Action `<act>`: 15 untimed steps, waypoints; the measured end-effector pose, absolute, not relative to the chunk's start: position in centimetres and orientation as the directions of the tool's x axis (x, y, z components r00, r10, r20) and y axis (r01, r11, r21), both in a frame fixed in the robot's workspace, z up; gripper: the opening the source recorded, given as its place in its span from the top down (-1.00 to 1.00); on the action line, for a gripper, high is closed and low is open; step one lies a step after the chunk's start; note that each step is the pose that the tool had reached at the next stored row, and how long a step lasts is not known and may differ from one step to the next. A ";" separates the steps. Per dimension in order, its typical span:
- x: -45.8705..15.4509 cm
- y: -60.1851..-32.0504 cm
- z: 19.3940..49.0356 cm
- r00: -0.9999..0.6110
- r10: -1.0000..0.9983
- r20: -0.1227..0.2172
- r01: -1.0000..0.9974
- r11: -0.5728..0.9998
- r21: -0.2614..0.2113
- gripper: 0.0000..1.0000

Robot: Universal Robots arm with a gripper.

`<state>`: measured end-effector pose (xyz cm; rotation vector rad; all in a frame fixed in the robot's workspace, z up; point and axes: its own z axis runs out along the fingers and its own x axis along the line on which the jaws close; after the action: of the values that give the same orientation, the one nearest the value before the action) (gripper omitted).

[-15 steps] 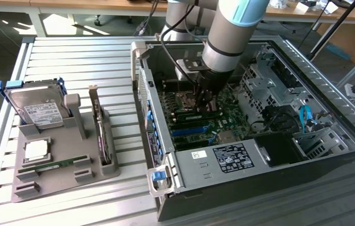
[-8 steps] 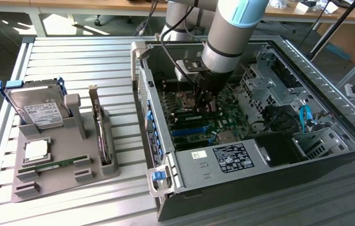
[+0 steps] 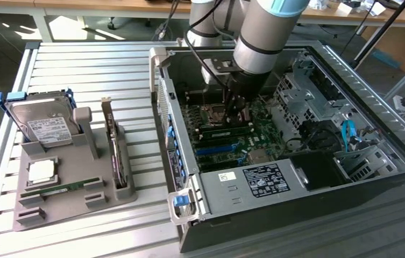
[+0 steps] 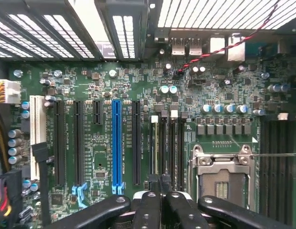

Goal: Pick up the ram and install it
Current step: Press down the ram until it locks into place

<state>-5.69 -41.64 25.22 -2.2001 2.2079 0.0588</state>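
Here, the installing step, as I judge it: my gripper [image 3: 235,115] is lowered inside the open computer case [image 3: 374,115], directly over the motherboard [image 4: 90,81]. In the wrist view the gripper [image 4: 161,192] is fully closed above the memory slots [image 4: 172,148], just beside the processor socket [image 4: 223,176]. A thin dark edge shows between the fingers [image 4: 147,205]; I cannot tell whether that is a stick held edge-on. One ram [image 3: 62,189], green and narrow, lies in the grey holder [image 3: 109,200] on the table [image 3: 144,231], well apart from the case on the exterior view's left. Seating, I judge, calls for the stick square to its slot and a straight, even press with both end latches free.
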 end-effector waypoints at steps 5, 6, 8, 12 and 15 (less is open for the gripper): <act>-5.7 -41.6 26.8 -0.004 -0.999 -0.043 -1.000 0.003 0.010 0.80; -5.7 -41.6 27.3 -0.004 -0.999 -0.043 -1.000 0.003 0.010 0.80; -5.7 -41.6 27.9 -0.004 -0.999 -0.044 -1.000 0.003 0.010 0.80; -5.7 -41.6 28.2 -0.004 -0.999 -0.044 -1.000 0.003 0.010 0.80; -5.7 -41.6 28.2 -0.004 -0.999 -0.043 -1.000 0.003 0.010 0.80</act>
<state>-5.69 -41.64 28.20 -2.2002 2.2079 0.0585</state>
